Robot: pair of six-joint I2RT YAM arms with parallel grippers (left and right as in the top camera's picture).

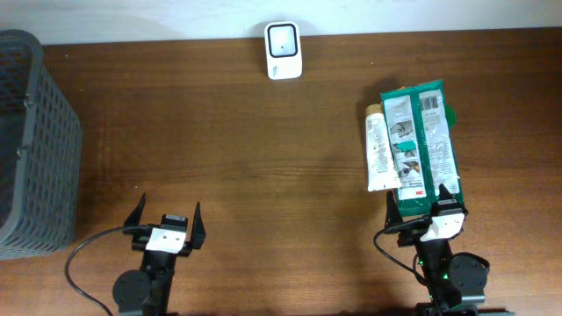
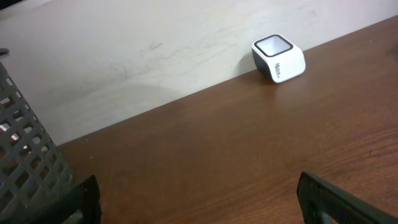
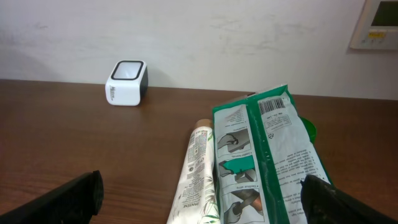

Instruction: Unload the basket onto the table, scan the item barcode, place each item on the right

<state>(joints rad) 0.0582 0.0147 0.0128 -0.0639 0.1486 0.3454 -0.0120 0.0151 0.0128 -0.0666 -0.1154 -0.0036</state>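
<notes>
While both hands wait spread wide and empty, the right hand (image 1: pixel 420 200) sits at the near end of a green packet (image 1: pixel 426 140) (barcode up, beside a tube (image 1: pixel 378 145)) on the worktop (image 1: pixel 263 158). The left hand (image 1: pixel 169 211) idles. Pickup looks unstarted: grasp the packet, then carry it to the white scanner (image 1: pixel 284 51).

I log a brown wood-grain table (image 1: pixel 237 158). At 12 o'clock: white barcode scanner (image 1: pixel 284 51) with a black-rimmed window. At 3 o'clock: green packet (image 1: pixel 423 145) with white panels and a black barcode, and a cream tube (image 1: pixel 378 149) with green leaf print. At 9 o'clock: dark grey lattice basket (image 1: pixel 66 149).
</notes>
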